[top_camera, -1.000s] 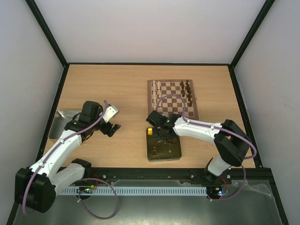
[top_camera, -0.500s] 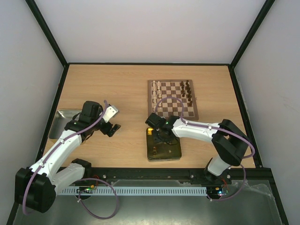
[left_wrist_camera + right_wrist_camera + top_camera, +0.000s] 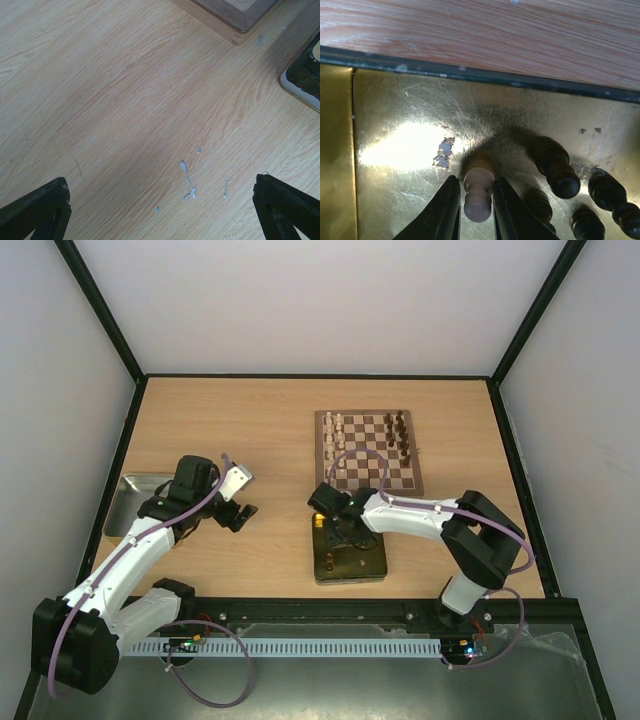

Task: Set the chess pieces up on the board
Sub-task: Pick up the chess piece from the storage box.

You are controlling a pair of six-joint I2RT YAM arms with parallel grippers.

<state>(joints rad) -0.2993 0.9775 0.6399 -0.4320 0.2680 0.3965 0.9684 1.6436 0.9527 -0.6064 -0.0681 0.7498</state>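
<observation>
The board [image 3: 372, 455] lies at the back right, with cream pieces [image 3: 333, 435] along its left side and dark pieces [image 3: 402, 437] along its right. My right gripper [image 3: 338, 532] reaches down into the gold tin [image 3: 350, 578]. In the right wrist view its fingers [image 3: 475, 180] close on both sides of an upright pale cream piece [image 3: 479, 192] standing on the tin floor [image 3: 395, 150]. Several dark pieces [image 3: 555, 165] lie just to its right. My left gripper [image 3: 238, 515] is open and empty above bare table [image 3: 160, 200].
A grey metal tray [image 3: 130, 502] sits at the left edge beside the left arm. The left wrist view shows the board's corner [image 3: 235, 12] and the tin's edge [image 3: 302, 75]. Black frame rails border the table.
My right gripper has shifted slightly left over the gold tin. The left arm has not moved.
</observation>
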